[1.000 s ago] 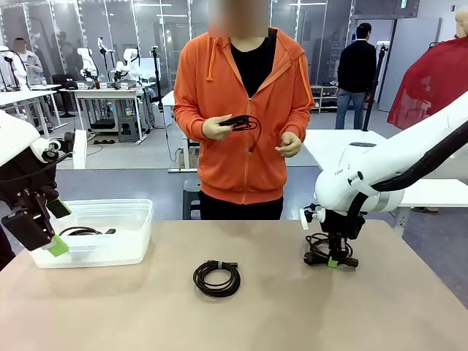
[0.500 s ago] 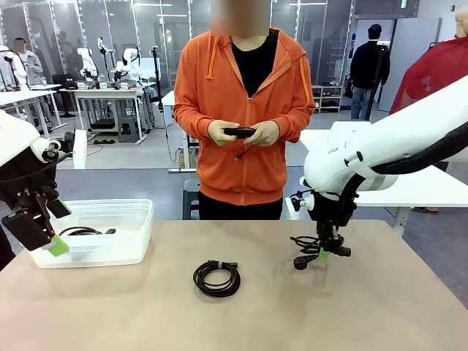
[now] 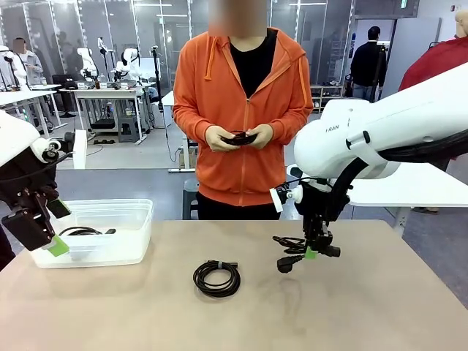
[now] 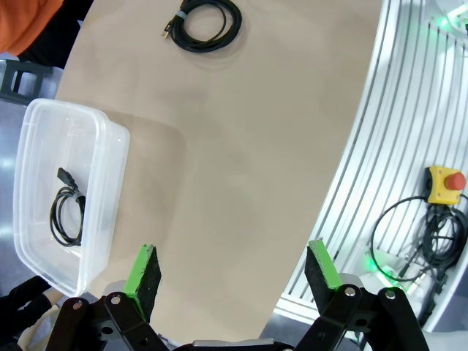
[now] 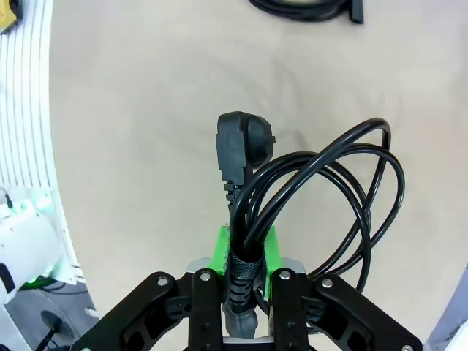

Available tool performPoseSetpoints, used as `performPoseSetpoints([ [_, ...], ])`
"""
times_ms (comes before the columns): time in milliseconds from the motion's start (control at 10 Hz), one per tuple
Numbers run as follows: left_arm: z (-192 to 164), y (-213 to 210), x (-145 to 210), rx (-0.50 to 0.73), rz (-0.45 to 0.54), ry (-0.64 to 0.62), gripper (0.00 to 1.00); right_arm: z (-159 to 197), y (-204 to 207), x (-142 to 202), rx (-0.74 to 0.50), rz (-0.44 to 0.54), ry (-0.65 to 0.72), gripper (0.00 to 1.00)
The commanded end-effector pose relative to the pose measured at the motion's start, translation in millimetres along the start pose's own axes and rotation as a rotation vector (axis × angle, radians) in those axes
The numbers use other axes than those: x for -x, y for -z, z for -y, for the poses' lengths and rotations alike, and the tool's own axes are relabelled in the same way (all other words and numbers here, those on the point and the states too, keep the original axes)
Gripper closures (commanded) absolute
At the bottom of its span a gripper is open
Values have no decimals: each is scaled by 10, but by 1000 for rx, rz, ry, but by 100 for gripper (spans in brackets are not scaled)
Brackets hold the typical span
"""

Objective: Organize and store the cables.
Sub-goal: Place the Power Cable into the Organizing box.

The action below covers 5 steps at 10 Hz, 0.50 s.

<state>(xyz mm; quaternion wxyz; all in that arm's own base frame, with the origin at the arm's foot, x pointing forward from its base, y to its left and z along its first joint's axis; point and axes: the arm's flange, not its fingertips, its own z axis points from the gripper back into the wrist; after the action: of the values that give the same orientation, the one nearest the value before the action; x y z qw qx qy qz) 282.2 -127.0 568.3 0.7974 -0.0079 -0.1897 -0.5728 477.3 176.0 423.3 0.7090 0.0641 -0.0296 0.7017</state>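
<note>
My right gripper [image 3: 313,251] is shut on a black coiled cable [image 3: 291,244] and holds it well above the table, right of centre, with its plug [image 3: 284,265] hanging down. In the right wrist view the gripper [image 5: 245,281] pinches the cable [image 5: 329,190] near the plug [image 5: 241,142]. A second coil [image 3: 216,278] lies at the table's middle, also seen as the coil [image 4: 208,16]. Another cable [image 3: 79,231] rests in the clear bin [image 3: 110,252]. My left gripper [image 3: 57,228] hangs open beside the bin's near left corner, its jaws wide apart [image 4: 234,274].
The person in an orange hoodie stands at the far edge, both hands on a small black cable [image 3: 240,137]. In the left wrist view the bin [image 4: 110,194] sits to the left. A yellow stop button [image 4: 444,183] and loose wires lie past the table edge.
My right gripper has lifted its cable off the table and carried it left towards the middle. The person has brought both hands together on their cable. The left arm has not moved.
</note>
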Motion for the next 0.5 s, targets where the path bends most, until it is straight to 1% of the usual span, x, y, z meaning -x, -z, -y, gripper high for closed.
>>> performPoseSetpoints([
  [0,8,-2,-3,0,0,3,0,-323,-104,-38,30,10,13,100],
  [200,8,-2,-3,0,0,3,0,-494,-240,-6,96,0,20,100],
  [300,8,-2,-3,0,0,3,0,-558,-336,16,82,12,16,100],
  [400,8,-2,-3,0,0,3,0,-668,-451,-4,97,4,30,100],
])
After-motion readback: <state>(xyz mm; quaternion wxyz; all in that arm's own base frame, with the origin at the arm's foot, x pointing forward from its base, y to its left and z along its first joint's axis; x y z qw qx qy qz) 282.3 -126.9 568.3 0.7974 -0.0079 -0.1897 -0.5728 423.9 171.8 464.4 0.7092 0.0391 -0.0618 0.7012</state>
